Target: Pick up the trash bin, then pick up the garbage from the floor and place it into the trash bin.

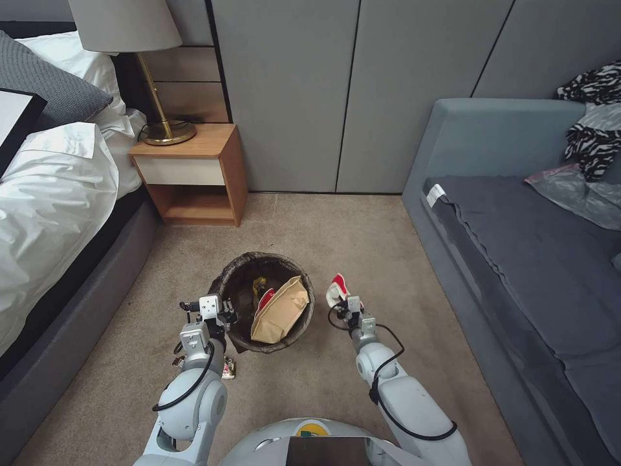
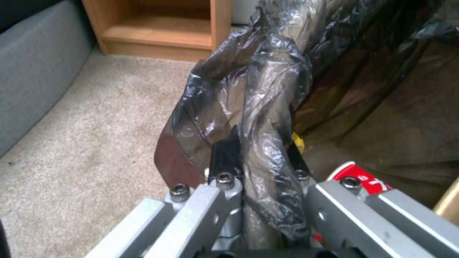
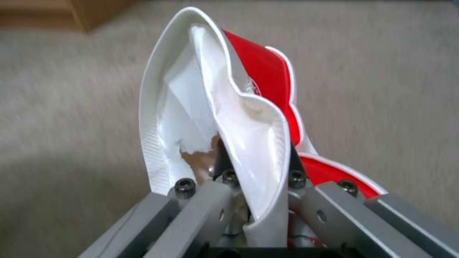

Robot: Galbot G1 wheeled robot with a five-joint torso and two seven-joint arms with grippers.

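Two claws are busy at this moment, and each one holds something. On the left, the left claw [image 1: 228, 315] is closed on the rim of the bin [image 1: 226, 278], at its left edge; in the left wrist view the fingers [image 2: 225, 157] pinch the rim together with the dark bag [image 2: 268, 118] that lines it. The bin is over the carpet, in front of the nightstand [image 1: 194, 171]; I cannot tell if it is lifted or stands on the floor. Inside it there are already a tan paper bag [image 1: 281, 310], a red and white cup [image 1: 264, 300] and something yellow [image 1: 259, 283].

On the right, the right claw [image 1: 344, 307] is closed on a crushed cup [image 1: 337, 289], red outside and white inside. It hangs just beside the right edge of the bin, not yet above the opening. In the right wrist view the fingers [image 3: 295, 157] squeeze the flattened wall of this cup [image 3: 225, 118].

So I judge the step in hand to be the carrying of one piece of garbage to the bin. The next move asks the right claw to go left until the cup is over the opening, and only then to open. More litter [image 1: 228, 369] lies on the carpet under the left arm.

On the cup in the bin some white marks show on the red [image 2: 368, 182], but I cannot read them. No other writing can be read.
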